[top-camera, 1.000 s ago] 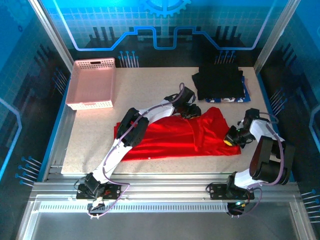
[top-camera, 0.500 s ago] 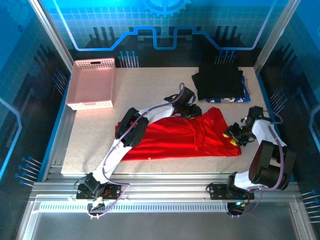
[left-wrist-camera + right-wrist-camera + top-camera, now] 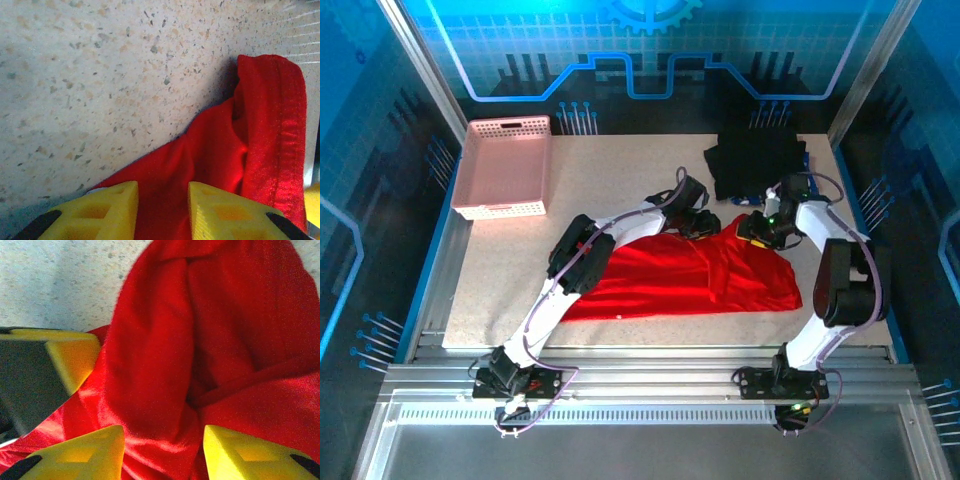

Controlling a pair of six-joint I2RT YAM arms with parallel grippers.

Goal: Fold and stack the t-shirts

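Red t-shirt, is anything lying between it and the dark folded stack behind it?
Nothing loose: bare table separates the red t-shirt from the dark stack. The left gripper and right gripper sit at the shirt's far edge.

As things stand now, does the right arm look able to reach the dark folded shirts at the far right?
Probably yes. The right gripper is at the red t-shirt's far edge, right beside the dark folded shirts, and nothing stands between them.
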